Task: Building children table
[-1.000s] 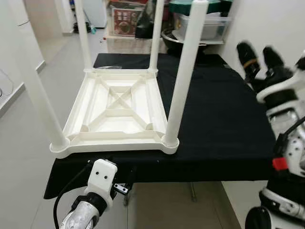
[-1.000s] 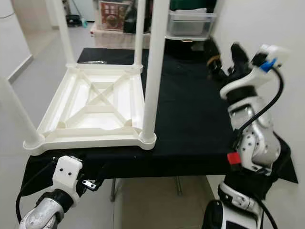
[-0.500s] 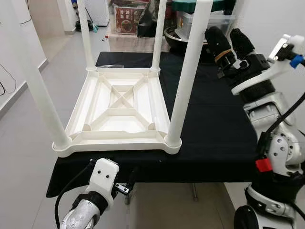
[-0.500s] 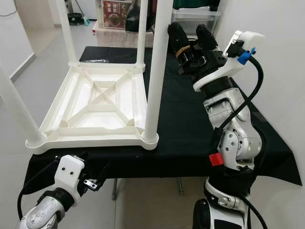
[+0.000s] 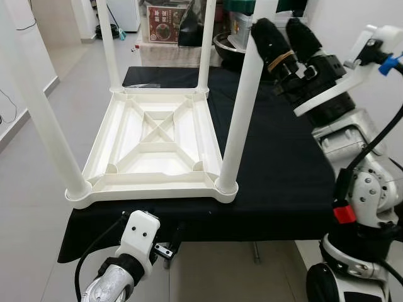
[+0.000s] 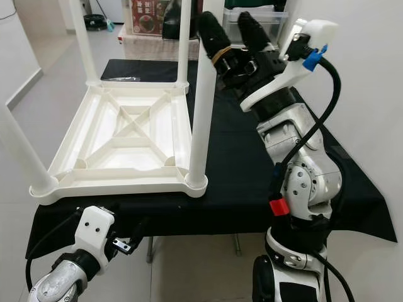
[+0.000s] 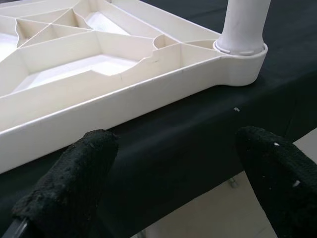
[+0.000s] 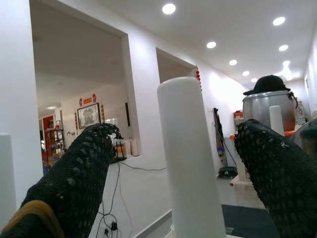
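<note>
Children's table (image 5: 154, 141) lies upside down on the desk (image 5: 283, 157); right gripper (image 6: 234, 34) fingers spread beside 1 leg (image 5: 242, 104); left gripper (image 7: 183, 168) released.

Right arm raised and extended forward — right gripper (image 6: 232, 39) held high, its two black fingers (image 8: 74, 188) spread apart. Left arm low, left gripper (image 7: 171, 186) likewise parted — nothing between its fingers.

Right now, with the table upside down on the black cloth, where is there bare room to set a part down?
The black cloth lies bare between the upturned white table and the right arm's base. A narrow strip runs along the front edge, above the left gripper. Crowded: around the near right leg, where the open right gripper reaches.
</note>
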Available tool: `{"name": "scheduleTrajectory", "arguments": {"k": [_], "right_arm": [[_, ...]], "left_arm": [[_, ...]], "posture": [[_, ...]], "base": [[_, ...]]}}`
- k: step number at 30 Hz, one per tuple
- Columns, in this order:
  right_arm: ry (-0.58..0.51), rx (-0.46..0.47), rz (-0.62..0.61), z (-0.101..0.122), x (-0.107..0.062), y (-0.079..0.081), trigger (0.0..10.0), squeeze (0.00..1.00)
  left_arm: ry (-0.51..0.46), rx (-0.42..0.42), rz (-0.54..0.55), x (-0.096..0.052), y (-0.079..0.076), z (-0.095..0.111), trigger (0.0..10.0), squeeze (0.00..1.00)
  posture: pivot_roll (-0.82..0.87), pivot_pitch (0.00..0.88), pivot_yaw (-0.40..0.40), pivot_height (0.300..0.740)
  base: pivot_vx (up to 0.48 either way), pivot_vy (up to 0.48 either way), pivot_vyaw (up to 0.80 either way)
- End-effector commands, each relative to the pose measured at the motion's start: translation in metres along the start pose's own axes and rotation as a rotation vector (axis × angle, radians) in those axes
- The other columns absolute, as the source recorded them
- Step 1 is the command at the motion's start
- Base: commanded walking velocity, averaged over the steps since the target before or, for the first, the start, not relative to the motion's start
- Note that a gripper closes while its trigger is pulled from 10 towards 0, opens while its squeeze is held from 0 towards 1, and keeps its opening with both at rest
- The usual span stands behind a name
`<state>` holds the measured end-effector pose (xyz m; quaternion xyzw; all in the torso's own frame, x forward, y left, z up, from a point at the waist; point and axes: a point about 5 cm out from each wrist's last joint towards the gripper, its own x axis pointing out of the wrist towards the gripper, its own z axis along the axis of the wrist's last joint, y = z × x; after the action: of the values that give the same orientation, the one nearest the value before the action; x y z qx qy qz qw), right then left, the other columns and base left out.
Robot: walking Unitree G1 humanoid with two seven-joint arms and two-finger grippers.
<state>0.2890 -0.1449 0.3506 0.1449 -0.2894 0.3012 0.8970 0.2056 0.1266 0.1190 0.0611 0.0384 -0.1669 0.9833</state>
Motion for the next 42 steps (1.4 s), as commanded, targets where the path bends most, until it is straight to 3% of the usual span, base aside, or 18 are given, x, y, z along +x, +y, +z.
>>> {"name": "scheduleTrajectory", "arguments": {"k": [1,4,7,13,16,21,22,24,25,29,30,31,34,40,42], "right_arm": [[0.011,-0.002,0.019,-0.001,0.002,0.005,10.0,0.00],[0.020,-0.010,0.017,-0.002,0.004,0.006,10.0,0.00],[0.052,-0.103,-0.045,-0.009,0.009,0.001,10.0,0.00],[0.109,-0.159,-0.107,-0.021,0.015,0.001,10.0,0.00],[0.190,-0.271,-0.243,-0.040,0.015,-0.002,10.0,0.00],[0.244,-0.339,-0.325,-0.052,0.012,0.000,10.0,0.00],[0.252,-0.355,-0.357,-0.054,0.010,-0.001,7.8,0.00],[0.255,-0.365,-0.380,-0.055,0.010,-0.001,7.8,0.00],[0.257,-0.390,-0.403,-0.056,0.008,-0.003,5.4,0.00],[0.259,-0.429,-0.427,-0.056,0.006,-0.004,5.1,0.00],[0.272,-0.457,-0.465,-0.055,0.003,-0.008,1.2,0.00],[0.283,-0.467,-0.498,-0.055,0.000,-0.012,0.0,0.00],[0.296,-0.485,-0.581,-0.052,-0.002,-0.022,0.0,0.00],[0.304,-0.484,-0.607,-0.052,-0.002,-0.026,0.0,0.00],[0.309,-0.431,-0.626,-0.054,0.000,-0.030,0.0,0.00]], "left_arm": [[0.026,-0.008,-0.004,-0.001,-0.001,-0.005,10.0,0.00],[0.026,-0.008,-0.005,-0.001,-0.001,-0.006,10.0,0.00],[0.026,-0.005,-0.006,-0.001,-0.002,-0.006,10.0,0.00],[0.030,-0.007,-0.007,-0.002,-0.004,-0.007,10.0,0.00],[0.031,-0.009,-0.010,-0.002,-0.004,-0.006,10.0,0.00],[0.031,-0.011,-0.012,-0.002,-0.004,-0.006,10.0,0.00],[0.031,-0.011,-0.012,-0.003,-0.004,-0.006,10.0,0.00],[0.031,-0.011,-0.011,-0.003,-0.004,-0.006,10.0,0.00],[0.031,-0.011,-0.011,-0.003,-0.004,-0.006,10.0,0.00],[0.032,-0.010,-0.010,-0.003,-0.004,-0.006,10.0,0.00],[0.033,-0.011,-0.010,-0.003,-0.004,-0.006,10.0,0.00],[0.033,-0.012,-0.010,-0.003,-0.004,-0.006,10.0,0.00],[0.035,-0.013,-0.011,-0.003,-0.004,-0.006,10.0,0.00],[0.035,-0.011,-0.011,-0.003,-0.004,-0.006,10.0,0.00],[0.035,-0.010,-0.010,-0.003,-0.004,-0.006,10.0,0.00]], "posture": [[0.08,0.067,-0.089,0.740],[0.08,0.062,-0.090,0.740],[0.09,0.062,-0.097,0.740],[0.08,0.055,-0.097,0.740],[0.08,0.056,-0.095,0.740],[0.08,0.062,-0.095,0.740],[0.08,0.063,-0.097,0.740],[0.08,0.063,-0.097,0.740],[0.09,0.063,-0.097,0.740],[0.08,0.064,-0.097,0.740],[0.08,0.064,-0.094,0.740],[0.08,0.064,-0.094,0.740],[0.08,0.066,-0.095,0.740],[0.08,0.067,-0.095,0.740],[0.08,0.067,-0.091,0.740]], "base": [[0.000,0.000,0.00],[0.000,0.000,0.00],[0.000,0.000,0.00],[0.000,0.000,0.00],[0.000,0.000,0.00],[0.000,0.000,0.00],[0.000,0.000,0.00],[0.000,0.000,0.00],[0.000,0.000,0.00],[0.000,0.000,0.00],[0.000,0.000,0.00],[0.000,0.000,0.00],[0.000,0.000,0.00],[0.000,0.000,0.00],[0.000,0.000,0.00]]}}
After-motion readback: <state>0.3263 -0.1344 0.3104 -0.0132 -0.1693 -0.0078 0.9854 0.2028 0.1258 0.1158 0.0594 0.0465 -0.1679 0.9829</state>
